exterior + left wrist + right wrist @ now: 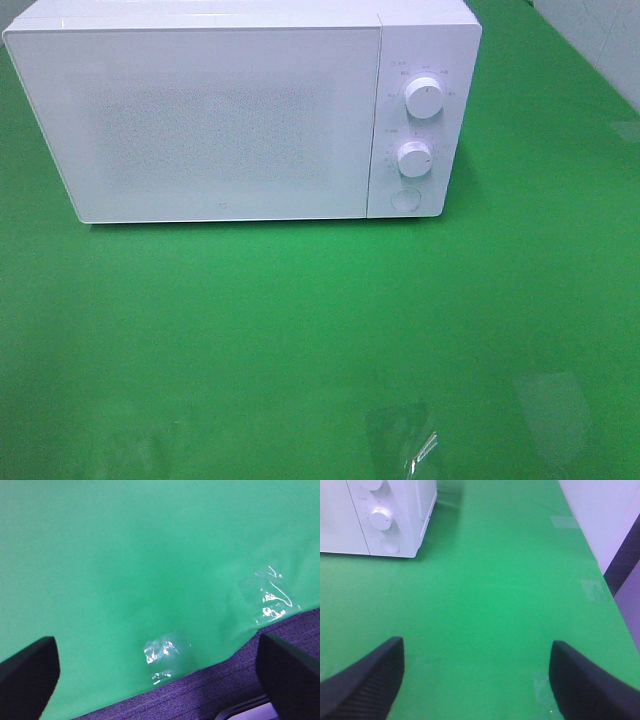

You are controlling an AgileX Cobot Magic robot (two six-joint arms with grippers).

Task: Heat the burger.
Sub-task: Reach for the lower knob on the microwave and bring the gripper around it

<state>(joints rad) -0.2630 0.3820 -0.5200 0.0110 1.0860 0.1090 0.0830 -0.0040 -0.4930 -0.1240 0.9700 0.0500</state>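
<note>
Burger: nowhere in sight. The microwave (220, 120) stands far across the cloth (300, 340) with its door shut, so the burger may sit inside, though the frosted front hides that. The left gripper (160, 677) hangs over the cloth's near edge, jaws spread, empty. The right gripper (477, 680), also spread and empty, faces mostly open cloth, the lower dial (413, 157) off at the edge of its view.

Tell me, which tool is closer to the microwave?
Right, most likely. The right tool has the microwave at the edge of its view, apart from it across green cloth. The left tool hangs over the cloth's edge, no microwave in its view.
</note>
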